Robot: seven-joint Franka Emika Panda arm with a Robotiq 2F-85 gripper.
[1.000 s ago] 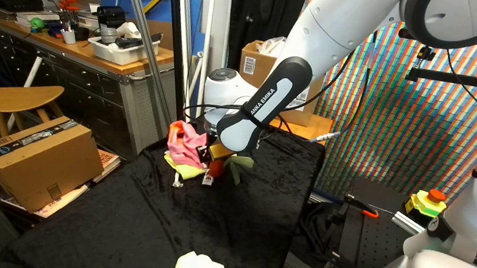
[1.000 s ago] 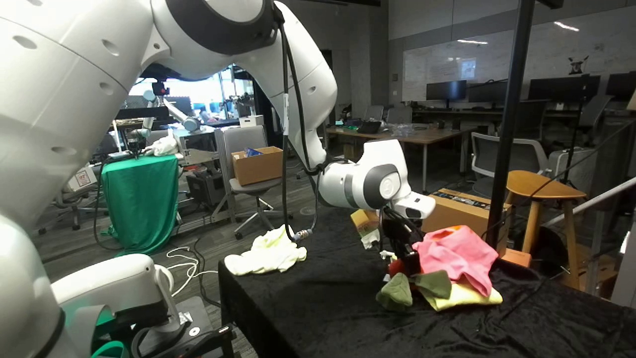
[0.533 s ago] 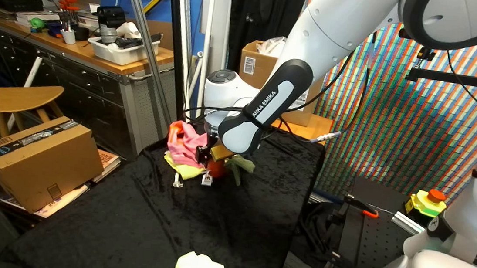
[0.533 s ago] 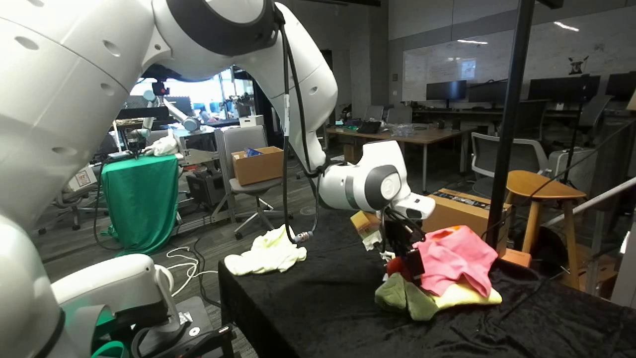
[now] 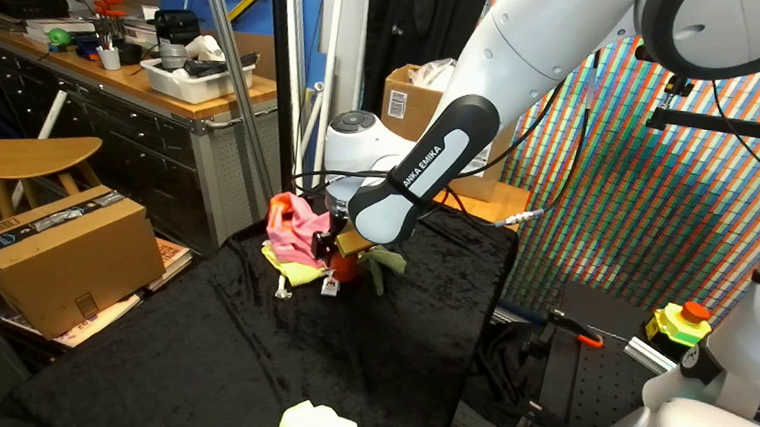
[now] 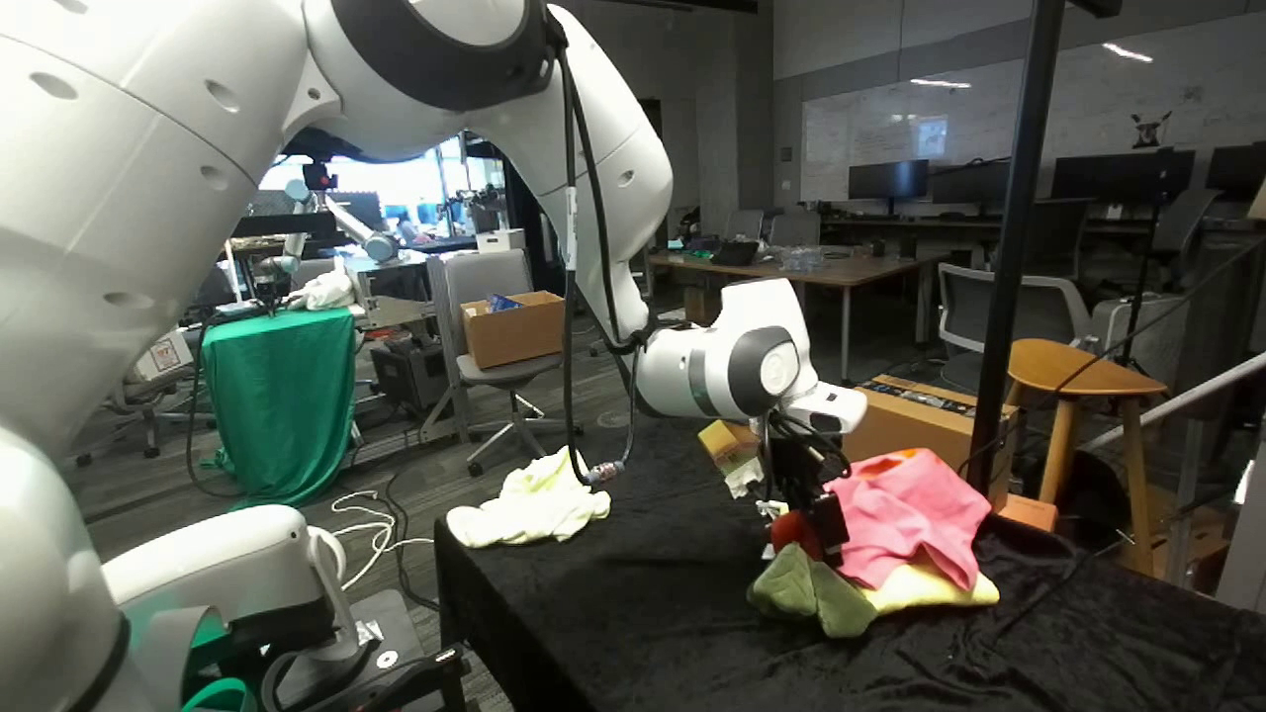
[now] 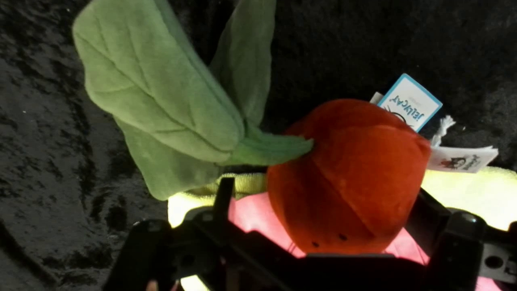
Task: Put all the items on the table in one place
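Note:
The red-orange toy (image 7: 351,173) with green leaves (image 7: 161,85) lies on the black-draped table (image 5: 338,363), against the heap of pink cloth (image 6: 905,514) and yellow cloth (image 6: 935,588). My gripper (image 7: 325,194) stands open around the toy's body. A gap shows beside the left finger (image 7: 224,198); the right finger is close to the toy, and I cannot tell if it touches. A white rope end (image 5: 282,290) pokes out by the yellow cloth; the rest of it is hidden. Apart from the heap, a cream-white cloth (image 6: 534,502) lies at another edge of the table.
A yellow block (image 6: 727,445) sits at the wrist beside the gripper. A cable with a connector (image 5: 519,218) dangles from the arm. A cardboard box (image 5: 69,257) stands beside the table, and a black pole (image 6: 1014,247) rises near the heap.
My gripper has opened and let go of the toy. The toy's green leaves have dropped and shifted beside the yellow cloth. The arm has barely moved; the cloths lie as before.

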